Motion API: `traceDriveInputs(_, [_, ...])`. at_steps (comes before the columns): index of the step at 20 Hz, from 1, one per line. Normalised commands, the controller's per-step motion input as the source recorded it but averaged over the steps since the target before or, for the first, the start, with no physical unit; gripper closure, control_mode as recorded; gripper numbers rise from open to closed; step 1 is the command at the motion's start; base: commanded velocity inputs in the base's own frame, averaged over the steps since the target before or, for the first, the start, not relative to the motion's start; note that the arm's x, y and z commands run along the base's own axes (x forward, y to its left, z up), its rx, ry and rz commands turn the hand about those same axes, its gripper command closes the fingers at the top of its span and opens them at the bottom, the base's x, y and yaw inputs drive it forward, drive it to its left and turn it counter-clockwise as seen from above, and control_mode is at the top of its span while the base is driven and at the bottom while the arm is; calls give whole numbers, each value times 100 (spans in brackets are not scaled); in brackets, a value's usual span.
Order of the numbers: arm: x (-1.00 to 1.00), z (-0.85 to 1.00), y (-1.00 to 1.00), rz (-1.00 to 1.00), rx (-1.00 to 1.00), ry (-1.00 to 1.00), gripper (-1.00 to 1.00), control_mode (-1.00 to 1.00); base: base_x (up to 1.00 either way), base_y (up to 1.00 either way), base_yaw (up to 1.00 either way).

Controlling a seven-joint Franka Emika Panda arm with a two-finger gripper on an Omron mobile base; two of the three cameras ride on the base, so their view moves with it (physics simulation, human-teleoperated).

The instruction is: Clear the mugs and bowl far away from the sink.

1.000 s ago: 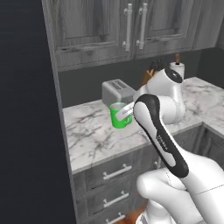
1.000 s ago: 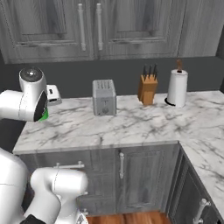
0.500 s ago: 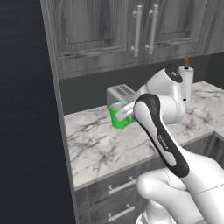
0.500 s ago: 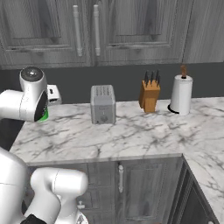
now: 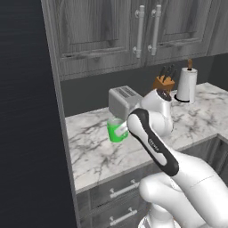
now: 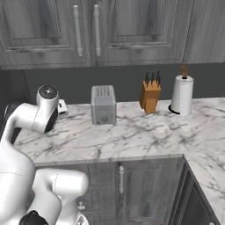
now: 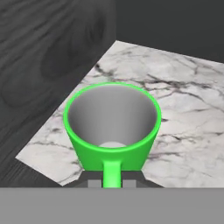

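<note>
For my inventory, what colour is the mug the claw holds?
Bright green mug, pale grey inside; hand view shows it best.

Glossy green mug [image 7: 112, 131]; veined marble counter [image 6: 145, 136]; grey wood-grain cabinets [image 6: 132, 30].

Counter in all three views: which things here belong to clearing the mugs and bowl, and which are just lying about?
Part of the job:
- green mug, held above the marble counter by its handle in the shut gripper

Just lying about:
- toaster
- knife block
- paper towel roll
- cabinets above the counter
</note>
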Motion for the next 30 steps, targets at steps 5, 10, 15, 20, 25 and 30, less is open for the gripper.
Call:
traceDriveInputs(5, [56, -72, 0, 20, 4, 0, 100, -100, 0, 0, 0])
traceDriveInputs(10, [58, -51, 2, 23, 4, 0, 100, -100, 0, 0, 0])
traceDriveInputs(15, [72, -36, 18, 20, 2, 0, 100, -100, 0, 0, 0])
traceDriveInputs(20, [42, -42, 30, 18, 0, -1, 100, -100, 0, 0, 0])
traceDriveInputs(25, [21, -27, 37, 9, -5, -5, 100, -100, 0, 0, 0])
traceDriveInputs(30, [2, -12, 6, 9, -3, -8, -100, -100, 0, 0, 0])
